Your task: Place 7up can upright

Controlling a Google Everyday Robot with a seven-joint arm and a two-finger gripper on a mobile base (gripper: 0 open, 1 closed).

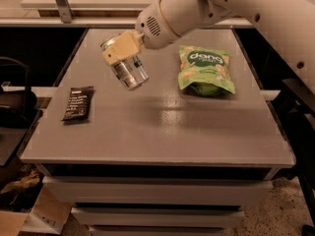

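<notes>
The 7up can point(129, 71) is a silver can, tilted, held in the air above the left-centre of the grey table point(162, 127). Its pull-tab top points up and to the left, its base down and to the right. My gripper point(121, 50) is shut on the can's upper half, its tan fingers point(119, 47) clamped across it. The white arm point(206, 9) reaches in from the upper right. The can's logo is not readable from here.
A green snack bag point(204, 74) lies at the table's back right. A flat dark bar wrapper point(78, 103) lies near the left edge. A metal post point(60, 2) and a shelf stand behind the table. Drawers sit under the tabletop.
</notes>
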